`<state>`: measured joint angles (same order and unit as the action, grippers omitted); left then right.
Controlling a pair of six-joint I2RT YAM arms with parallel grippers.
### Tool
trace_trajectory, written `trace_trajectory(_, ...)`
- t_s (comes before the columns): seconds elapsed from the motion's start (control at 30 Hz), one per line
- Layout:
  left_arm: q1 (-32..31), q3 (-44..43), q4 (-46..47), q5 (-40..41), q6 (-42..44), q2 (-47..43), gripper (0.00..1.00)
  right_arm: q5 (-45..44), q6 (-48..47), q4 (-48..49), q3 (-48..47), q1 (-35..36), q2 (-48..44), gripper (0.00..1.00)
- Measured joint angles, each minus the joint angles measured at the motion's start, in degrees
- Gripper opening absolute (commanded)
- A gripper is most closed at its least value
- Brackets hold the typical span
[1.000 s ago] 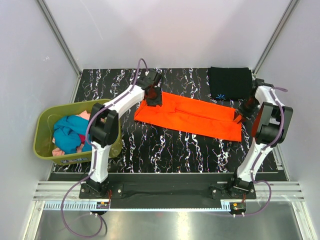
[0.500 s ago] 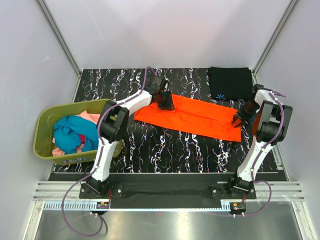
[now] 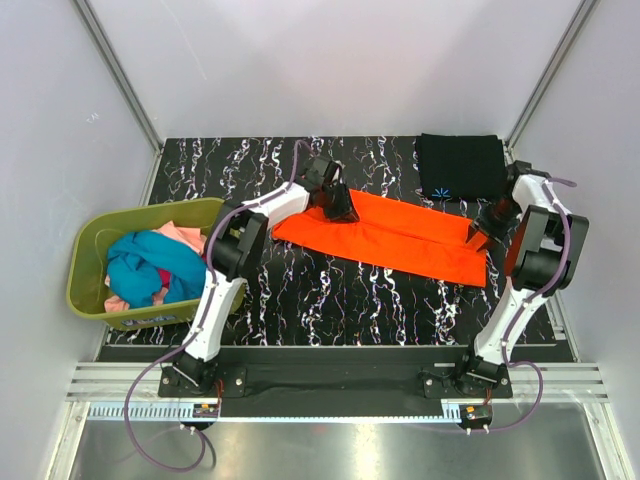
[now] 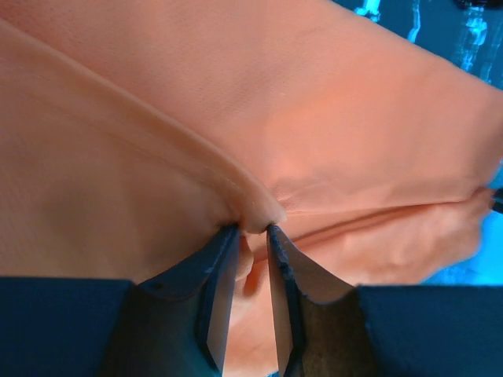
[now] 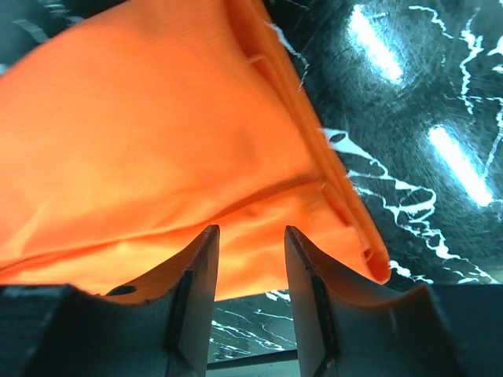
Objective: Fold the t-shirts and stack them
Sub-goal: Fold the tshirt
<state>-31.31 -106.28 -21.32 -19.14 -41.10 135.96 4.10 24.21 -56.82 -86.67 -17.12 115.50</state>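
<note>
The orange t-shirt [image 3: 400, 238] lies as a long folded strip across the black marbled table, slanting from back left to front right. My left gripper [image 3: 343, 208] sits on the middle fold of the strip's left part. In the left wrist view its jaws [image 4: 253, 228] are shut on a raised pinch of the orange cloth [image 4: 314, 118]. My right gripper [image 3: 479, 232] is at the strip's right end. Its jaws [image 5: 249, 229] stand open above the orange cloth [image 5: 157, 141], gripping nothing. A folded black t-shirt [image 3: 458, 165] with a light-blue mark lies at the back right.
An olive-green basket [image 3: 130, 214] stands at the table's left edge, holding a teal t-shirt [image 3: 150, 262] with pink cloth [image 3: 180, 235] and a bit of red. The table's front edge runs just ahead of the arm bases. White walls close in the back and sides.
My left gripper has moved right and nearer along the strip, while the orange cloth's left end has stayed almost in place. The right jaws have spread apart at the right end.
</note>
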Motion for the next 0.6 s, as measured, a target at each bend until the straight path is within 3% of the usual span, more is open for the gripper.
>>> trace_trajectory(0.27, 0.2, -6.6, -6.3, -0.6, 1.7, 3.0, 0.35, 0.3, -2.0, 0.0, -0.7, 2.8, -3.5, 0.51)
trace_trajectory(0.43, 0.0, -7.5, -9.4, 1.0, 6.1, 2.5, 0.46, 1.2, -3.1, 0.0, -0.3, 5.6, -3.4, 0.54)
trace_trajectory(0.6, 0.8, -9.5, -15.1, 0.9, 11.4, 2.4, 0.5, 1.6, -3.6, 0.0, -0.3, 7.6, -2.9, 0.55)
